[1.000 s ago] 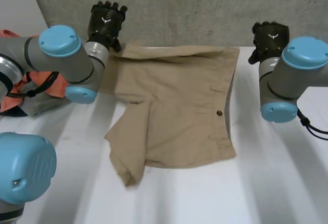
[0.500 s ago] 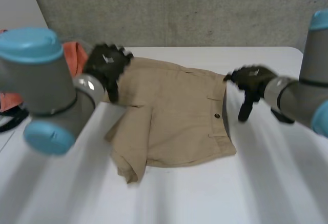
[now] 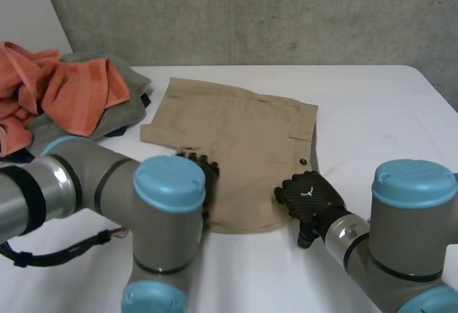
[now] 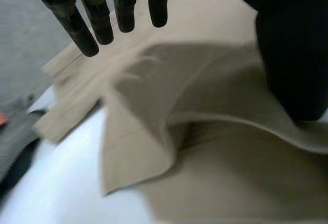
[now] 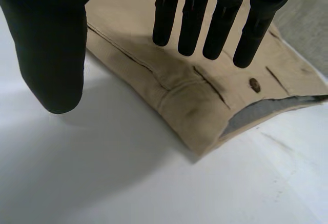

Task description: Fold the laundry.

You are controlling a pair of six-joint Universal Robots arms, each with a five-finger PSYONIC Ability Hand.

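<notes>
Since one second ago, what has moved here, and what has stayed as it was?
Both hands came back from the far edge of the beige shorts to their near edge: the left hand to the near-left part, the right hand to the near-right corner. Both are open, fingers straight, holding nothing. The shorts' near edge stayed in place on the white table, but their far edge shifted nearer, and the orange and grey pile did not move.

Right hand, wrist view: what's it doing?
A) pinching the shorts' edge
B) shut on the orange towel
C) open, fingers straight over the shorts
C: the right hand has its fingers straight and apart from the thumb, over the tan shorts, with no cloth between them.
</notes>
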